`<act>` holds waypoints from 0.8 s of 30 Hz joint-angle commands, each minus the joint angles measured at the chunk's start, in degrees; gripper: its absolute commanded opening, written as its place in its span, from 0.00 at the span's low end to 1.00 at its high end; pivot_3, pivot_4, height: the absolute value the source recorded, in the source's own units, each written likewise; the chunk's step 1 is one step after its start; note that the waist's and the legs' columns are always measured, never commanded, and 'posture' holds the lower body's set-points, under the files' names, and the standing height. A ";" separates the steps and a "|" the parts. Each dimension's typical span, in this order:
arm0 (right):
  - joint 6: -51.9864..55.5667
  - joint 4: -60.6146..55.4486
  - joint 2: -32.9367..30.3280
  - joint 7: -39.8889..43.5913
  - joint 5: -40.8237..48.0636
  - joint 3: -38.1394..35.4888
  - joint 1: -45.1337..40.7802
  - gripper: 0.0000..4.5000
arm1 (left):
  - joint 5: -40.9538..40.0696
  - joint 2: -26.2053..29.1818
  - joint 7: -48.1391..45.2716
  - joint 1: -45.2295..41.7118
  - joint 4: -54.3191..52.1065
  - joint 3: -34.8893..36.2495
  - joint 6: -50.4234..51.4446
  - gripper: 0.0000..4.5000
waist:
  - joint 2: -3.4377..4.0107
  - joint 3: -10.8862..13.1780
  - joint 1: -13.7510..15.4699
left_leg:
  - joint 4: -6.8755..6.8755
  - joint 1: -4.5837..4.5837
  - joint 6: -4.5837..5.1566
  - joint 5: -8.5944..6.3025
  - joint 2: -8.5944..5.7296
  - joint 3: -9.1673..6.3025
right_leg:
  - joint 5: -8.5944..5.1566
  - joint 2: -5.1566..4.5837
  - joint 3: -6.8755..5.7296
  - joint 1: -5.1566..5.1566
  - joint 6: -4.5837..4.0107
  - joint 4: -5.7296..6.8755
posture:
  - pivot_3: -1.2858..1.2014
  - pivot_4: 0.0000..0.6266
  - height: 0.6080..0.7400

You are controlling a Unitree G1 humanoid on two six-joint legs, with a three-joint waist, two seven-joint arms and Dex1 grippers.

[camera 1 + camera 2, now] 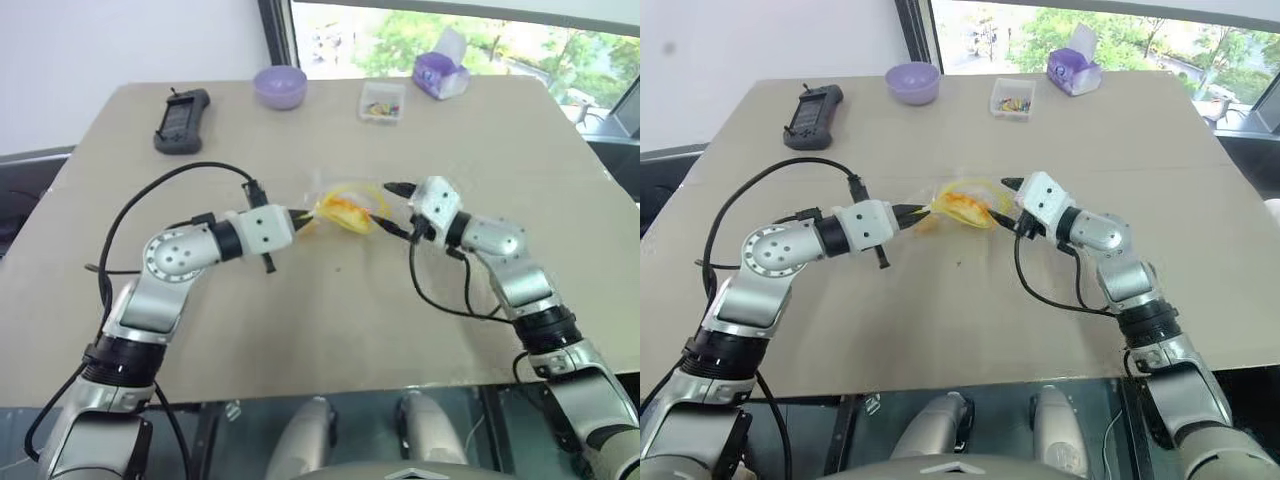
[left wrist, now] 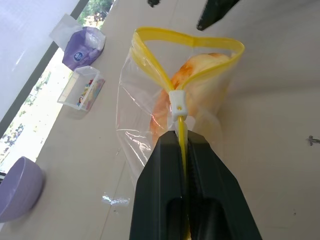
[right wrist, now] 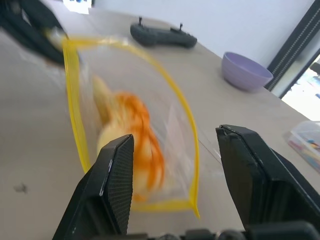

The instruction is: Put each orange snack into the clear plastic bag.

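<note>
Left eye view: hanging at the centre of the surface (image 1: 330, 320), the bag (image 1: 345, 212), pinched at its 9 o'clock end by the left hand (image 1: 297, 217), fingers together on the yellow strip. Sitting at the bag's 3 o'clock, the right hand (image 1: 392, 207), fingers apart, gripping nothing. Showing inside the bag, orange snacks (image 1: 340, 211). Risking here: one pinch bearing all the weight, so the strip probably slipping free and the bag dropping if that hold is thin.

Right eye view: resting well off toward 12 o'clock, the box (image 1: 1012, 98), bowl (image 1: 912, 82), remote (image 1: 813, 115) and tissue pack (image 1: 1073, 68), none near enough to be knocked. Not telling whether the bag is just touching the surface or hanging clear.

Left wrist view: clamping the strip (image 2: 183, 145) just behind the white slider (image 2: 178, 102), mouth gaping in a loop. Risking a spill through that open mouth if the bag is tipped.

Right wrist view: standing wide either side of the bag's far end, black fingers (image 3: 116, 185), mouth facing them. Risking a snag on the film, or a closing pinch on a snack rather than the strip, likely tugging the bag out of the left hand.
</note>
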 commanded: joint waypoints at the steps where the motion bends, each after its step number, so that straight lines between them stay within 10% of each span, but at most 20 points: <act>1: -4.59 2.47 -1.58 -1.89 -3.44 0.65 -0.90 0.63 | -1.41 0.59 -0.10 -1.06 -1.28 1.83 -0.30 0.00 | 0.00 0.00 -0.04 | 0.00 0.00 0.00 0.00 0.00 0.00 | 0.00 0.00 0.00 0.00 0.00 0.00 | 0.52 0.24 1.00; 15: -13.91 16.85 3.38 -3.29 -5.19 1.85 -10.19 0.63 | -1.39 0.57 -0.03 -0.61 -3.24 1.40 0.20 0.00 | 0.00 0.00 -0.10 | -0.01 0.00 -0.01 0.00 0.02 0.02 | 0.00 0.01 0.03 0.00 0.00 -0.02 | 0.52 0.24 1.00; 22: -16.99 22.53 4.67 -2.59 -5.18 1.81 -11.97 0.03 | -1.50 0.49 0.12 -0.26 -3.88 1.57 0.45 0.00 | 0.00 0.00 -0.10 | -0.02 0.00 -0.01 0.00 0.02 0.01 | 0.00 0.01 0.02 0.00 0.00 -0.02 | 0.52 0.24 1.00; 24: -17.74 23.75 4.59 -2.66 -5.21 1.59 -12.46 0.00 | -1.60 0.39 0.32 -0.28 -3.74 1.76 0.49 0.00 | 0.00 0.00 -0.12 | -0.02 0.00 -0.01 0.01 0.02 0.01 | 0.00 0.01 0.02 0.00 0.00 -0.02 | 0.52 0.24 1.00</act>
